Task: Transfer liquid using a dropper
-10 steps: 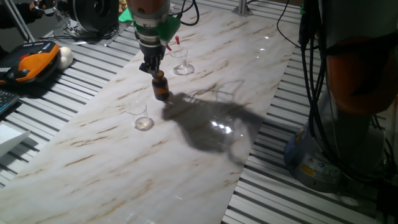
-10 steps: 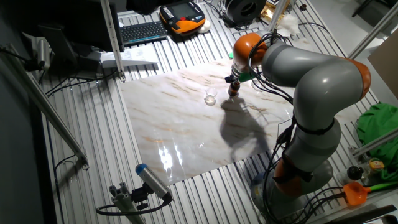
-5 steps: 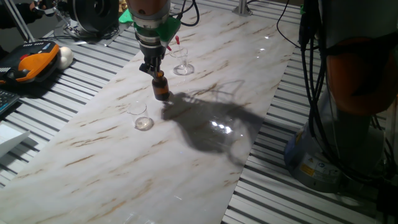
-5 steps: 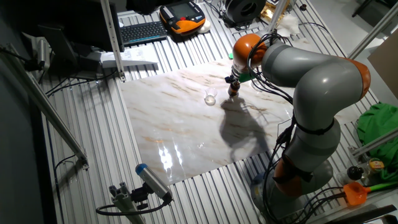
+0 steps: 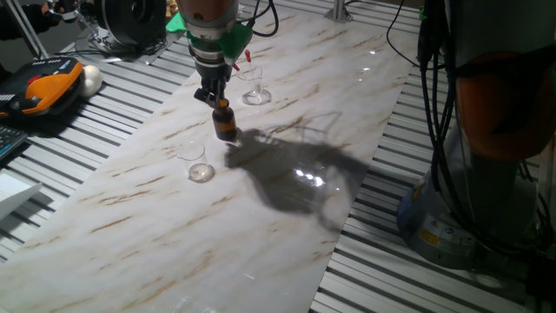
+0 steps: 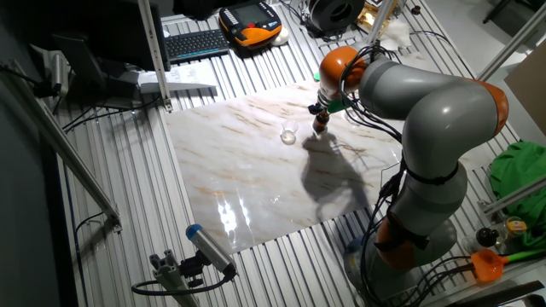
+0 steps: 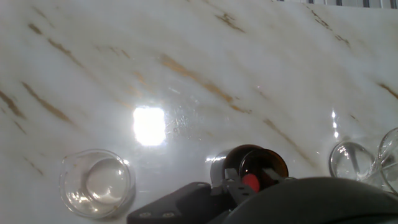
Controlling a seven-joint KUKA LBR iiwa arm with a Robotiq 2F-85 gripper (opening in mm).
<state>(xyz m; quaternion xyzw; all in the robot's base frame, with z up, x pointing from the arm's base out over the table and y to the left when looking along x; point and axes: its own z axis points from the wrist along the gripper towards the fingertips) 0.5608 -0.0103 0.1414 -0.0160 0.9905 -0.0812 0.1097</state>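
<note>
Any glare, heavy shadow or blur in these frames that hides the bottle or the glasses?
One fixed view: the arm's dark shadow falls on the marble beside the amber bottle, with a glare patch inside it; bottle and small glass stay readable. Other fixed view: glare low on the slab, objects tiny. Hand view: bright hotspot mid-frame, gripper body blurred in the foreground, red bulb visible.

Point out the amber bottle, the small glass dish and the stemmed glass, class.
amber bottle (image 5: 226,124), one fixed view, on its brown body.
small glass dish (image 7: 97,182), hand view, on its clear base.
stemmed glass (image 5: 255,90), one fixed view, on its bowl and foot, behind the bottle.
</note>
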